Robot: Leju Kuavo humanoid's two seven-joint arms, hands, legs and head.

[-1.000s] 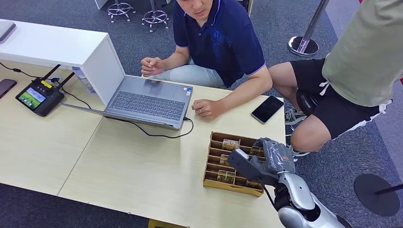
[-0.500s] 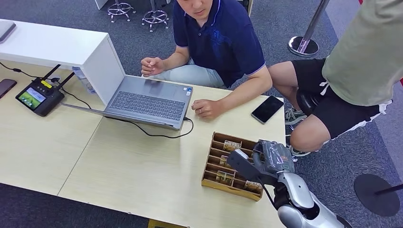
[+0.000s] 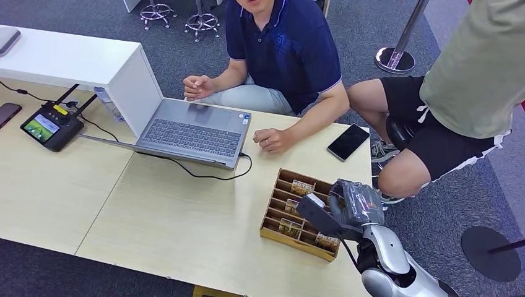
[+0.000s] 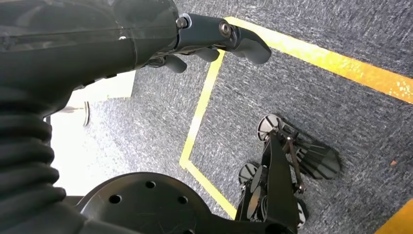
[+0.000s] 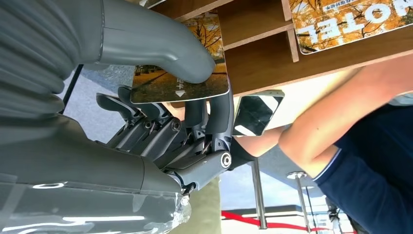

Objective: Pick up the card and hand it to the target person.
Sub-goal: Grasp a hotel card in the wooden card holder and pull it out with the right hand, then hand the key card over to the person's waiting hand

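1. I'm looking at an office-like demo or test space: grey carpet [image 3: 186, 43] runs under light wooden tables [image 3: 155, 210].
2. An open laptop [image 3: 186, 127] with its cable, a handheld controller with a small screen [image 3: 49, 127] and a phone [image 3: 348, 142] sit on the tabletop.
3. Swivel-stool bases [image 3: 179, 15] and a chrome barrier post [image 3: 396, 55] stand on the carpet.
4. Yellow floor tape [image 4: 311, 58] marks lines on the carpet.

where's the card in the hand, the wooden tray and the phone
card [image 5: 182, 83], right wrist view, its printed face
wooden tray [image 3: 270, 210], head view, its left wall
phone [image 3: 348, 142], head view, middle of its dark screen
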